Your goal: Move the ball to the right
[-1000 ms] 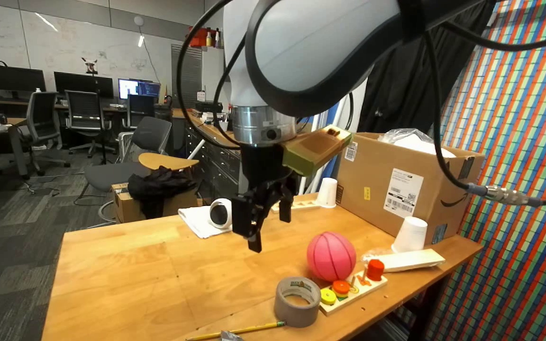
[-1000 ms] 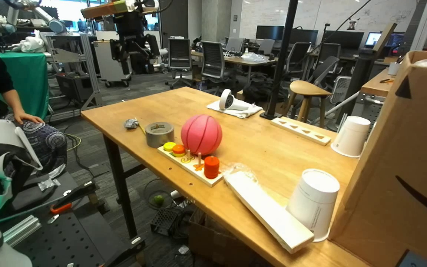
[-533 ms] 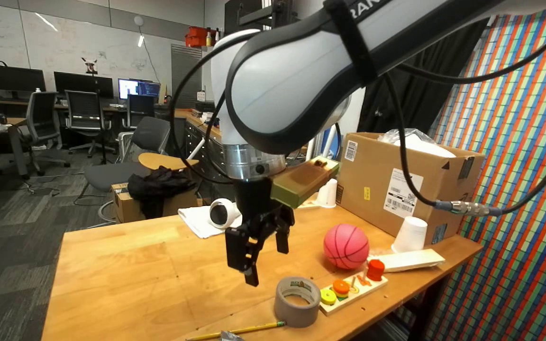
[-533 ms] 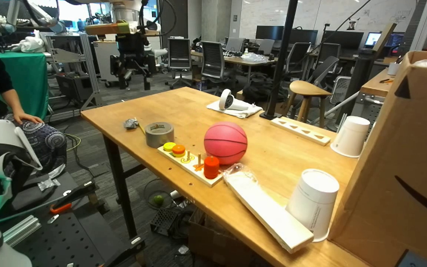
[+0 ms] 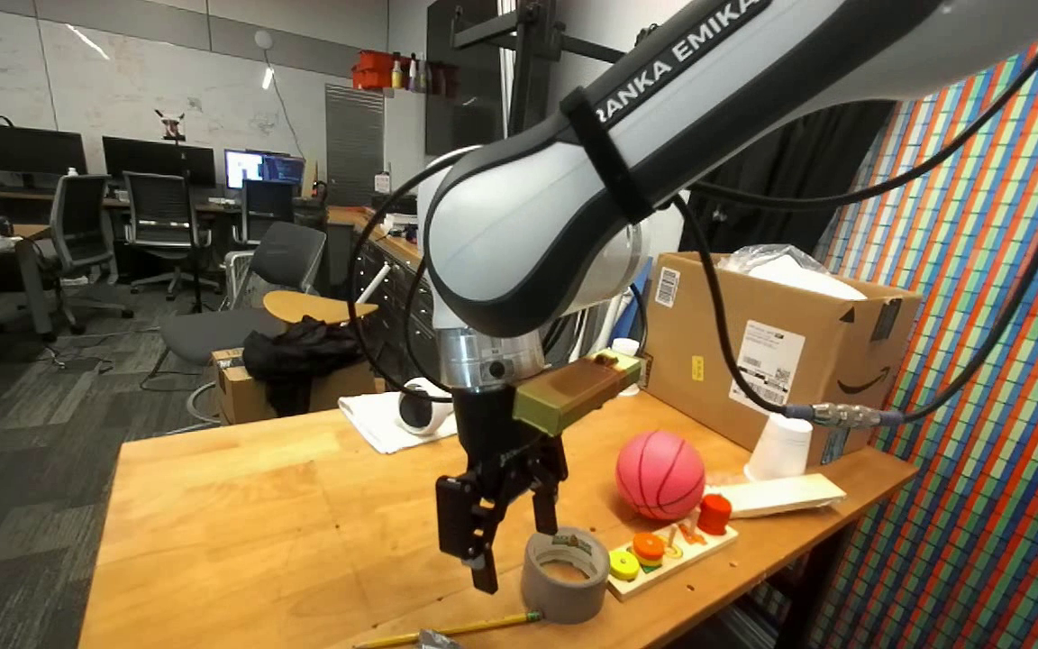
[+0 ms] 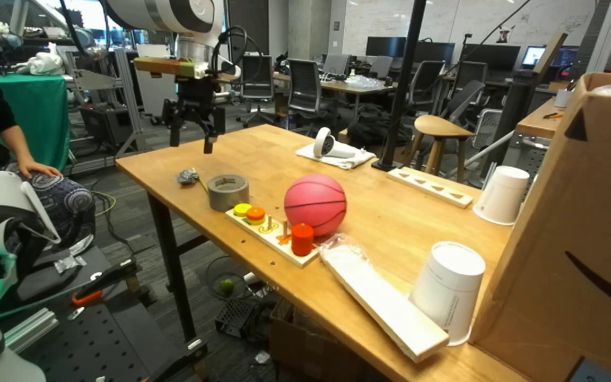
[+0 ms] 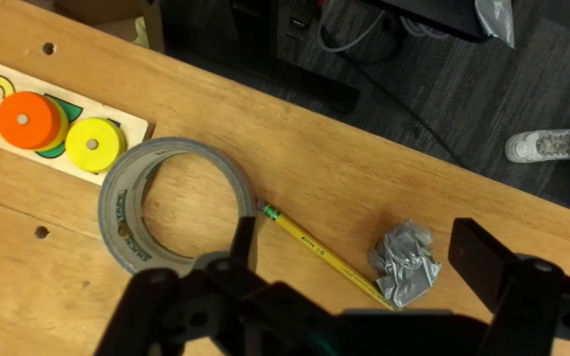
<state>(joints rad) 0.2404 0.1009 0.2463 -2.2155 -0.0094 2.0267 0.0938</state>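
Beside peg board (image 6: 275, 234), both exterior views: ball (image 5: 660, 475) on table (image 5: 258, 505).
My gripper (image 5: 515, 552) hangs over table, jaws spread wide. Wrist view gives me tape (image 7: 119, 207) and pencil (image 7: 327, 254) and, seen only there, a white shoe (image 7: 537, 146) on the floor (image 7: 463, 109).

The brown wooden table (image 5: 258, 523) carries a pink-red round ball (image 6: 315, 204), grey tape roll (image 6: 228, 198), yellow pencil (image 7: 329, 254), crumpled silvery wad (image 7: 406, 262), pale wooden pegboard (image 5: 677, 559) and white tapered cups (image 6: 448, 292).
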